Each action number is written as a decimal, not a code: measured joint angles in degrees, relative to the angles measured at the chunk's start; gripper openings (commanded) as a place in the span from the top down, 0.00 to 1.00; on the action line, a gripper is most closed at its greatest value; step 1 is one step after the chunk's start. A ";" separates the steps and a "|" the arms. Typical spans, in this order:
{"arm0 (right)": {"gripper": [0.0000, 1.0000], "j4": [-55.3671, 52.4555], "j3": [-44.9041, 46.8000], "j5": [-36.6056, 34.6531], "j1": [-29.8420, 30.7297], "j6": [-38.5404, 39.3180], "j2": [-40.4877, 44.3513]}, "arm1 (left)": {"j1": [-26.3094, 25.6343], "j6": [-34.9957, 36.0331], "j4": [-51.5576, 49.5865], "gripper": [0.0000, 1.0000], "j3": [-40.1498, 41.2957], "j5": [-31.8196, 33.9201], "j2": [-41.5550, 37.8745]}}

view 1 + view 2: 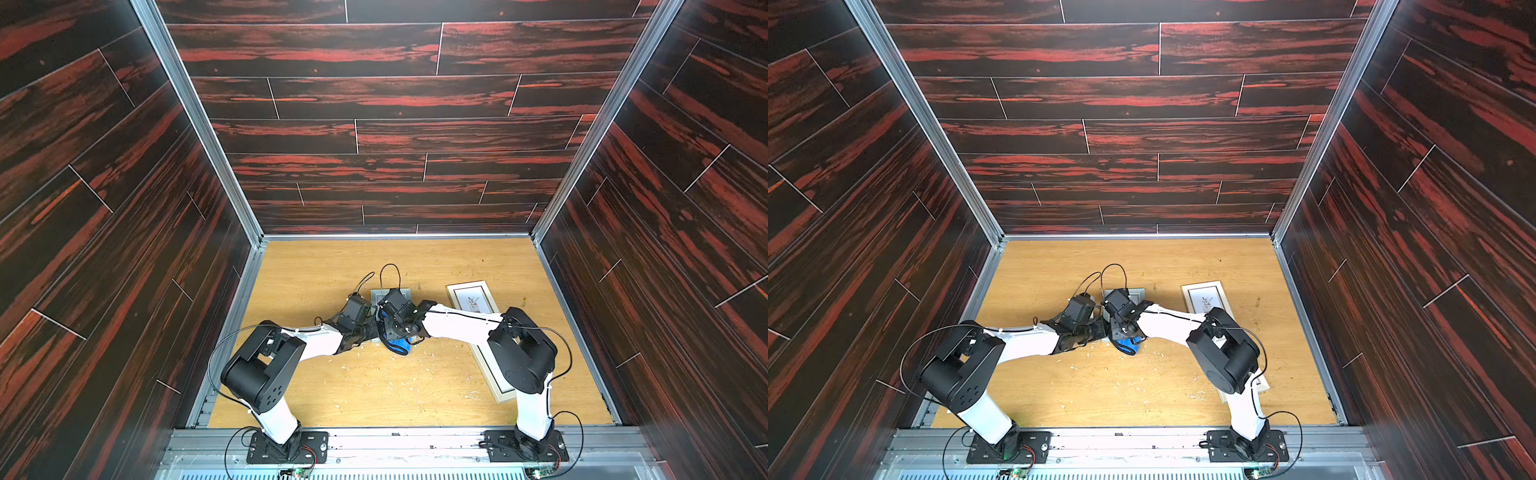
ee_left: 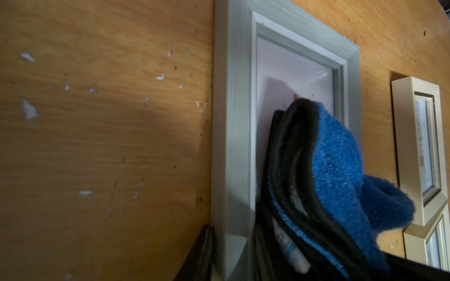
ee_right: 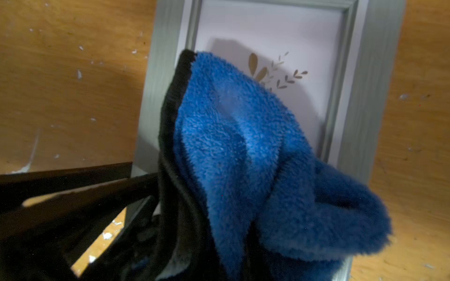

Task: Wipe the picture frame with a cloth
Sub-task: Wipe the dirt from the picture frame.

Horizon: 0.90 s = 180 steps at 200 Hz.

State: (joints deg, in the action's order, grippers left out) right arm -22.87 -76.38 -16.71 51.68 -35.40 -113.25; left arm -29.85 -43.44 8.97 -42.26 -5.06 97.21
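— Where is the picture frame (image 1: 379, 296), and how does it lie?
— Flat on the tabletop (image 1: 332, 395) near its centre, glass up, with its long axis running away from the arm bases.
— The cloth (image 3: 243, 146)?
— Bunched over the frame's near end, pinched in the right gripper (image 1: 395, 334), whose jaws are closed.
— And the left gripper (image 1: 371, 331)?
— One finger (image 2: 204, 248) sits right beside the frame's outer rail. The other is behind the cloth, so I cannot tell its grip.

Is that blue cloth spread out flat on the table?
No, the cloth is bunched into thick folds over the grey picture frame, hiding part of its leaf print.
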 measured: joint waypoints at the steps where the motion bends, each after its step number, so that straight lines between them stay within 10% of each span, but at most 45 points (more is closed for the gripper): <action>1: 1.00 -0.04 0.00 -0.02 -0.04 0.00 0.00 | 0.00 0.00 0.00 0.69 -0.02 0.00 0.00; 180: 1.00 -1.05 -4.00 -2.58 -5.70 3.61 -3.54 | -0.24 1.75 0.09 0.67 -0.98 -0.92 1.07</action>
State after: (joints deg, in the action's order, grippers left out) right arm -23.92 -80.38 -19.29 45.98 -31.79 -116.79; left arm -30.09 -41.69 9.06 -43.24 -5.98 98.28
